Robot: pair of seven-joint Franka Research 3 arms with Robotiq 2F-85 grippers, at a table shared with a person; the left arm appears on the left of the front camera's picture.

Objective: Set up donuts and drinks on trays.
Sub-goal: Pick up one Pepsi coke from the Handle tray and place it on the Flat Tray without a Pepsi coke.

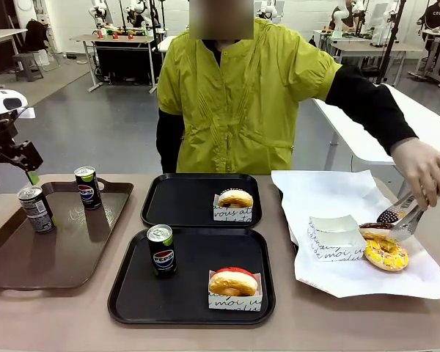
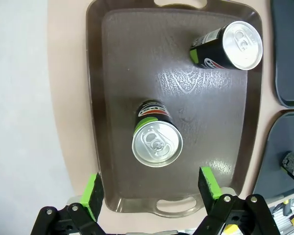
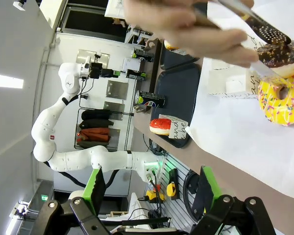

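Two black trays lie mid-table. The far tray holds a chocolate donut in a white box. On the near tray stand a Pepsi can and a boxed red-iced donut. Two more cans stand on the brown tray. My left gripper hangs open above the nearer can, clear of it. My right gripper is open and holds nothing. A person's hand grips another chocolate donut with tongs, beside a yellow donut.
A white paper sheet covers the table's right side, with an empty white box on it. The person in a yellow-green top stands at the far edge. The second can stands toward the brown tray's far end.
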